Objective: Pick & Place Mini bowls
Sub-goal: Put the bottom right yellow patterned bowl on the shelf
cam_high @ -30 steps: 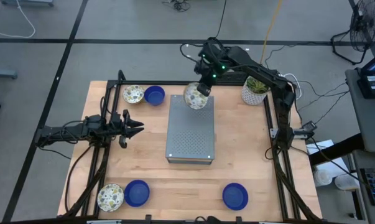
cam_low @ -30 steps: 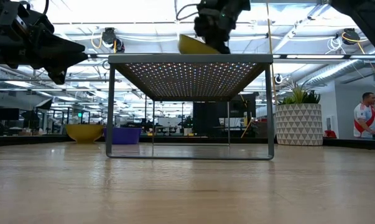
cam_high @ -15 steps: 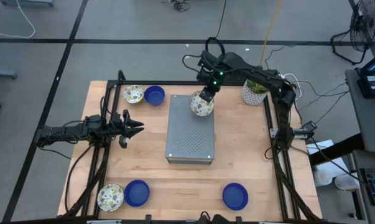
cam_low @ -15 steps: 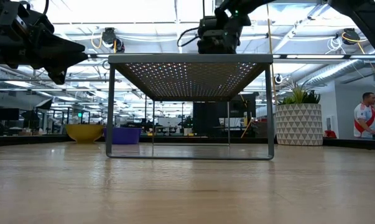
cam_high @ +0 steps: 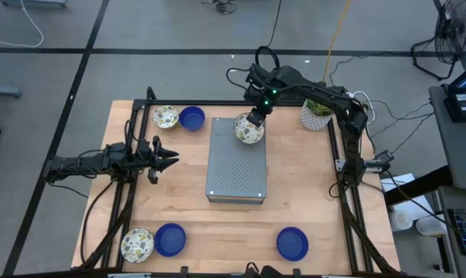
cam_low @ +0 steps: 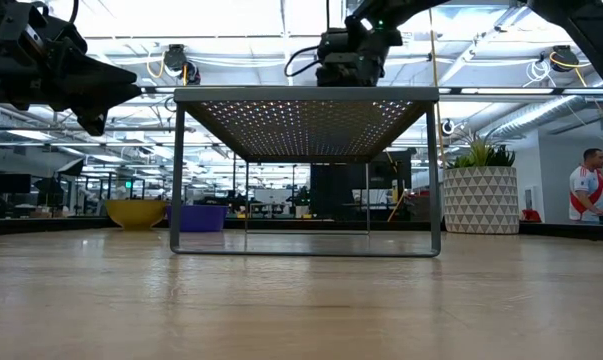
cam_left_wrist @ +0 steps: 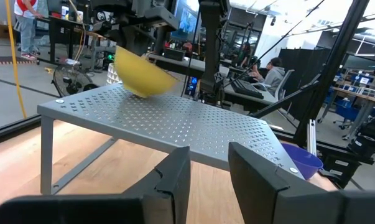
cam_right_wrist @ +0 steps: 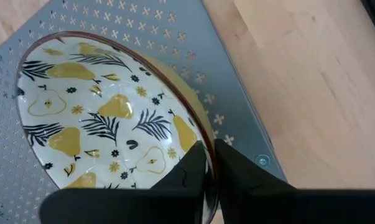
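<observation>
Counted six mini bowls (cam_high: 192,118): three blue, three patterned. Right gripper (cam_right_wrist: 210,163) jaws clamped on patterned bowl (cam_right_wrist: 106,115) rim atop perforated stand (cam_high: 236,161); left gripper (cam_left_wrist: 207,165) jaws apart. Pear print seen only by right wrist view

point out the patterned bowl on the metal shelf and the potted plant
cream bowl with yellow pear pattern (cam_right_wrist: 106,118), right wrist view, inner surface
white pot with green plant (cam_high: 317,116), high view, pot body

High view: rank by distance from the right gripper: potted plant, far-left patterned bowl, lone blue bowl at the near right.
From the right gripper, at the grey rack's far edge:
1. Potted plant, far right corner.
2. Far-left patterned bowl, far left, beside a blue bowl.
3. Lone blue bowl, near edge, right side.
</observation>
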You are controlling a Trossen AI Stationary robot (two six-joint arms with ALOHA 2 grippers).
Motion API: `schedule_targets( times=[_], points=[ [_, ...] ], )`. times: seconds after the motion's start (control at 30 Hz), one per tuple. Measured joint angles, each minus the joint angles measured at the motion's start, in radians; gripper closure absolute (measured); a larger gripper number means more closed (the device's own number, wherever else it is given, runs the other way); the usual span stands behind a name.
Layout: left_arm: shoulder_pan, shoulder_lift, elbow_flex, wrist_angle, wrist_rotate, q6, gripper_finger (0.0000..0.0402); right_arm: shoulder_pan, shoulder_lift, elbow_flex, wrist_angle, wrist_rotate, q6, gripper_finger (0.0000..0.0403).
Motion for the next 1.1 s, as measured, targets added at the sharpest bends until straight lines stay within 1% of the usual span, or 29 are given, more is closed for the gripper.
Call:
schedule_targets(
  times=[0.2, 0.37, 0.57, 0.67, 1.1],
  points=[
    [0.0, 0.0, 0.0, 0.0, 0.0, 0.0, 0.0289, 0.0, 0.0, 0.0, 0.006, 0.0, 0.0, 0.0369],
    [0.0, 0.0, 0.0, 0.0, 0.0, 0.0, 0.0289, 0.0, 0.0, 0.0, -0.013, 0.007, 0.0, 0.035],
    [0.0, 0.0, 0.0, 0.0, 0.0, 0.0, 0.0289, 0.001, 0.0, 0.0, -0.034, 0.074, 0.001, 0.0324],
    [0.0, 0.0, 0.0, 0.0, 0.0, 0.0, 0.0289, 0.001, 0.0, 0.0, -0.056, 0.081, 0.001, 0.0315],
    [0.0, 0.0, 0.0, 0.0, 0.0, 0.0, 0.0289, 0.009, 0.0, 0.0, -0.12, 0.081, 0.007, 0.0314]
  ],
)
